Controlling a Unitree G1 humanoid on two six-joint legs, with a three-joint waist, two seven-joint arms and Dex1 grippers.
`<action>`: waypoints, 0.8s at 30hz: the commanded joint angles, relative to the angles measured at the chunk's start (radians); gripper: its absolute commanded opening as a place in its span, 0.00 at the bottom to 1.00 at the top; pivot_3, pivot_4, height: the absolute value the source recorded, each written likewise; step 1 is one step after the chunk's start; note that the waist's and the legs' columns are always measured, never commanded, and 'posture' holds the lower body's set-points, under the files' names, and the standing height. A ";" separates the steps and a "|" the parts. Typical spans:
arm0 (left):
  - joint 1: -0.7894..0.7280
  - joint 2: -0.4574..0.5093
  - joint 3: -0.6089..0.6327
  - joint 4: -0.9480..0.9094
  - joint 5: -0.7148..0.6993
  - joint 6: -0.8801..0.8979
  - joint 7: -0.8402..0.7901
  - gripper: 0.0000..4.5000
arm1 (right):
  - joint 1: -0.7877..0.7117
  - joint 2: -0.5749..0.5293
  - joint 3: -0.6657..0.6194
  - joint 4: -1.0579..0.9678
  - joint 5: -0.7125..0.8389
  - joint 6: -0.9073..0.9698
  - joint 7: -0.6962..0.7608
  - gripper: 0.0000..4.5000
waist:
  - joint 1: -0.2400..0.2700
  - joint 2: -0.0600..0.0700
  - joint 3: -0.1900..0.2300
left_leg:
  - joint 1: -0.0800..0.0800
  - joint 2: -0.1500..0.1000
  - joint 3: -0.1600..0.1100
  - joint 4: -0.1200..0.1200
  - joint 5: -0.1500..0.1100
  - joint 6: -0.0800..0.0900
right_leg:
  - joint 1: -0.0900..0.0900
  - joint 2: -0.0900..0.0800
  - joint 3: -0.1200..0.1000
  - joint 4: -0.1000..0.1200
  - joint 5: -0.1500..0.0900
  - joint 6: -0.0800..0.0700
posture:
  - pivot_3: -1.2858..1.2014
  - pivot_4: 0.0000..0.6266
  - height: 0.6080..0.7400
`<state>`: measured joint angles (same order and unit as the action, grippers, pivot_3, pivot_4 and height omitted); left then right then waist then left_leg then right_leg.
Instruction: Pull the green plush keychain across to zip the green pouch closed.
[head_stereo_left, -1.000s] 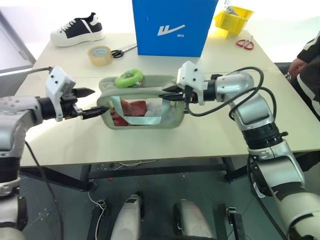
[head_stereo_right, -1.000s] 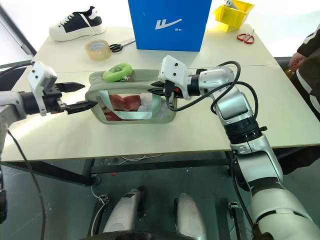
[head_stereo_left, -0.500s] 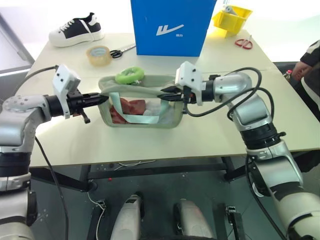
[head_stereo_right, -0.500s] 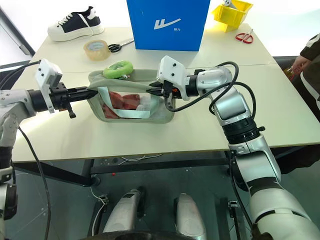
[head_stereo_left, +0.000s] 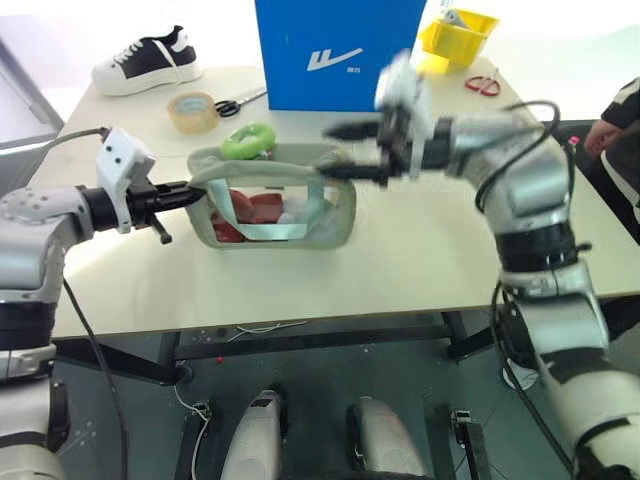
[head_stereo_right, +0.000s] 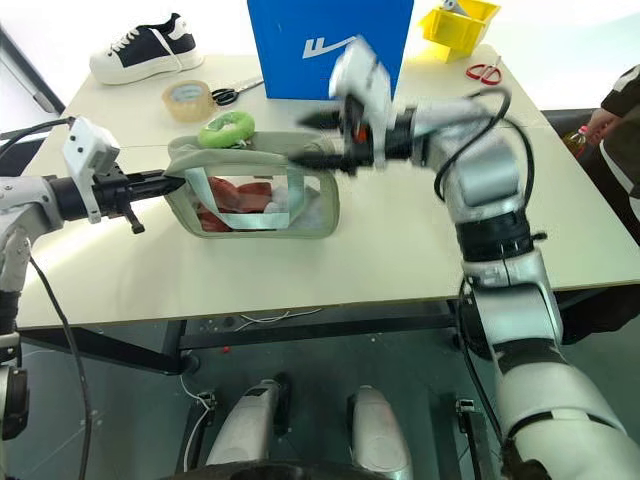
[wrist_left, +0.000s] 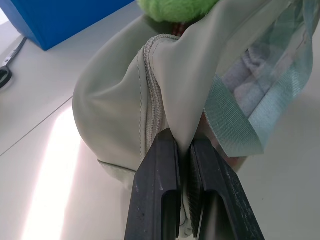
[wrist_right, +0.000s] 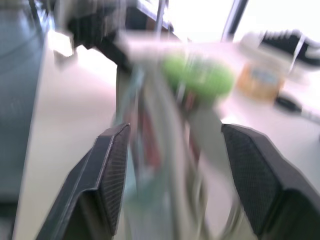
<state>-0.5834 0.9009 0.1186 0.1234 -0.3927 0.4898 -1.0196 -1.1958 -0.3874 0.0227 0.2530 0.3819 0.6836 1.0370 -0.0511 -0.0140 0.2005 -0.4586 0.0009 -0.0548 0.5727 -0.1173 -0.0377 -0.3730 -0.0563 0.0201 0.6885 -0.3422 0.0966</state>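
Left gripper (wrist_left: 186, 165) jaws clamp green pouch (head_stereo_left: 275, 205) end, mid-table. Right gripper (wrist_right: 172, 175) jaws open above pouch. Green plush keychain (head_stereo_left: 247, 140) ungrasped at anchored end. Next: grasp keychain, pull across.

keychain (head_stereo_left: 248, 141) on pouch (head_stereo_left: 275, 205) | box (head_stereo_left: 335, 52) behind | tape (head_stereo_left: 195, 110) behind-left

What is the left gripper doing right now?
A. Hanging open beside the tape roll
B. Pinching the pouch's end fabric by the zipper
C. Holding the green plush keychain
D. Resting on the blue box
B: in the left wrist view the left gripper has its fingers clamped on a fold of the green pouch beside the zipper, with the green plush keychain untouched on top.
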 joint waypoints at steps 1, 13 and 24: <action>-0.003 0.016 0.019 -0.008 0.008 -0.011 -0.006 0.00 | -0.099 0.092 -0.019 0.117 0.006 0.041 -0.124 0.70 | 0.000 0.000 -0.001 | 0.000 0.000 0.000 -0.001 0.000 0.000 | 0.000 0.000 0.000 0.000 0.000 0.000 | 0.52 0.24 1.00; 0.005 0.001 0.007 -0.055 -0.005 0.001 -0.017 0.00 | -0.295 0.285 0.035 0.714 -0.152 -0.200 -0.198 0.70 | 0.006 -0.001 -0.001 | -0.003 -0.003 0.002 0.000 0.000 0.000 | -0.002 0.000 0.000 -0.001 0.000 0.000 | 0.52 0.24 1.00; 0.044 0.005 0.027 -0.098 -0.008 0.012 0.002 0.00 | -0.340 0.292 -0.017 0.771 -0.152 -0.194 -0.127 0.09 | 0.007 -0.001 -0.001 | -0.002 -0.003 0.001 0.000 0.000 0.000 | -0.001 0.000 -0.001 0.000 0.000 0.000 | 0.52 0.24 1.00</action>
<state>-0.5430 0.8974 0.1348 0.0463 -0.4031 0.4988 -1.0190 -1.4832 -0.0880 0.0289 1.0372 0.2200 0.4974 0.8928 -0.0446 -0.0148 0.1999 -0.4605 -0.0016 -0.0535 0.5728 -0.1173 -0.0381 -0.3743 -0.0559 0.0195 0.6884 -0.3420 0.0963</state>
